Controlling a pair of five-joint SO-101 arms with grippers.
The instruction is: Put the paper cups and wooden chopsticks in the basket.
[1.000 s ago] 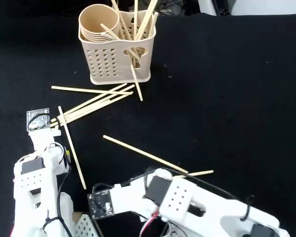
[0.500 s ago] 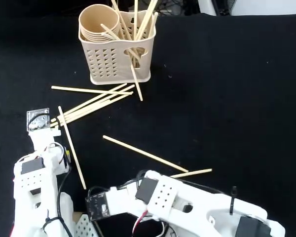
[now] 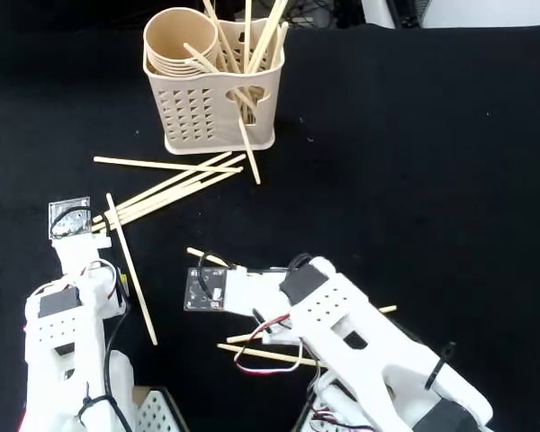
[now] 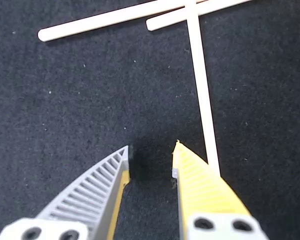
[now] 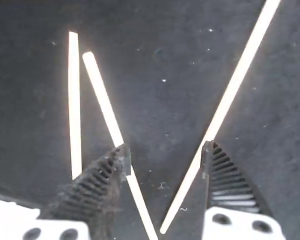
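Both part open, left gripper (image 4: pixel 152 150) sits beside a chopstick (image 4: pixel 202 95), right gripper (image 5: pixel 164 150) above three loose chopsticks (image 5: pixel 230 95)

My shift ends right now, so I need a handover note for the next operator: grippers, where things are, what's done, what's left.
Left gripper: open, empty, low over the black cloth beside one chopstick.
Right gripper: open, empty, low over loose chopsticks.
Done: paper cups stacked in the basket, several chopsticks standing in it.
Left: the bundle before the basket, a leaning chopstick against its front, and the loose ones near both arms.
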